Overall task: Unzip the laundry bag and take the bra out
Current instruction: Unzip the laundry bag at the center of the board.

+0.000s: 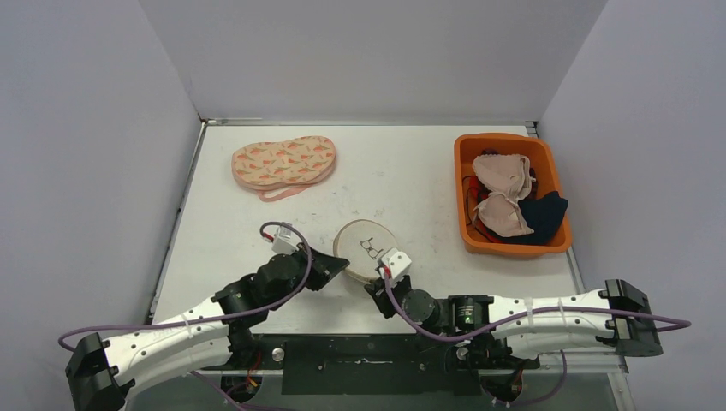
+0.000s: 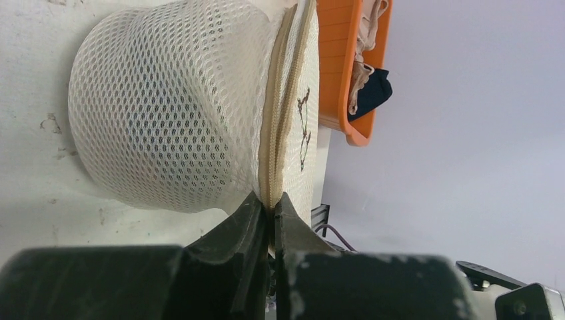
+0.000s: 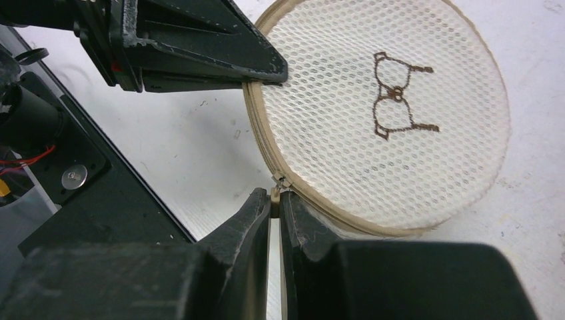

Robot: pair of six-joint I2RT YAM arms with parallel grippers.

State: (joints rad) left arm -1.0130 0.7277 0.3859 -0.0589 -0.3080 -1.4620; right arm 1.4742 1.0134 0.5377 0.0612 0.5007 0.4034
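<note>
Two wrist-only pinches, left claw [image 2: 268,204] on laundry bag [image 2: 166,113] seam, right claw [image 3: 274,201] on zipper pull [image 3: 274,193].

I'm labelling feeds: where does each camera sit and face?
Top: above and behind, looking down at the table; left arm and right arm show.
Left wrist: on left arm, faces the bag's side; left gripper pinches its seam.
Right wrist: on right arm, faces the bag's top; right gripper pinches the zip pull.
All share the bag.
</note>
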